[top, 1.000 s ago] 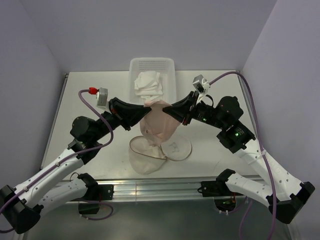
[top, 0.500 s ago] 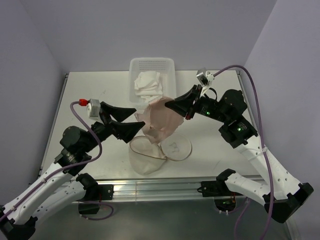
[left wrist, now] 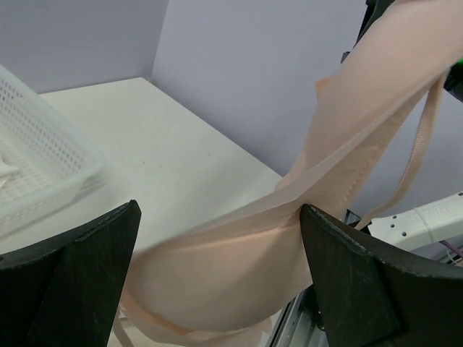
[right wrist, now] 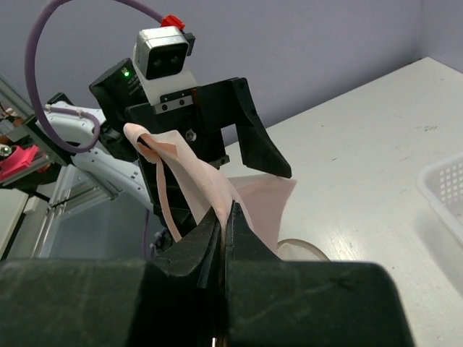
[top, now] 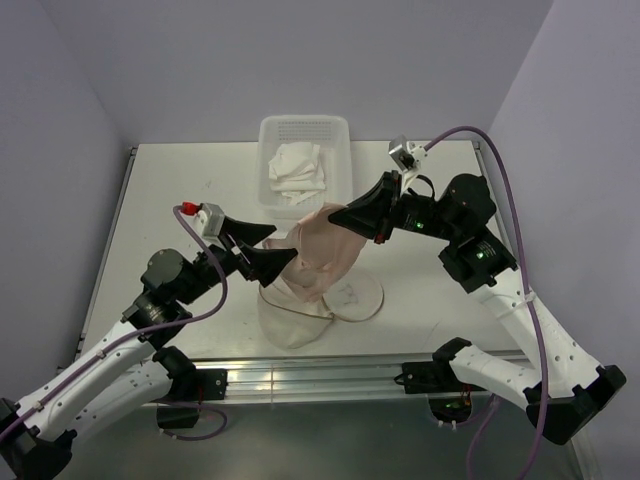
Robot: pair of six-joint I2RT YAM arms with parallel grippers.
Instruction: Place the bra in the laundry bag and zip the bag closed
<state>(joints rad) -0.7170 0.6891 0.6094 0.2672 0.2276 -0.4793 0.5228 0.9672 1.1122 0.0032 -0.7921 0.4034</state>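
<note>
Right gripper (top: pixel 337 214) pinches the bra (top: pixel 322 255) by its top. The bra hangs slanting down-left above the table (top: pixel 180 190). Left gripper (top: pixel 283 246), jaws spread, sits just beside the bra's left flank, the nearer arm. Bag (top: pixel 350 294): white mesh on the table; the bra is not inside.

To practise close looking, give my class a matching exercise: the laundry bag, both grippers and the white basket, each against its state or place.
1 laundry bag
2 right gripper
3 left gripper
4 white basket

A open, beside the bra
B far side of the table
C shut, pinching the bra
D on the table, below the bra

Pairs: 1-D, 2-C, 3-A, 4-B
</note>
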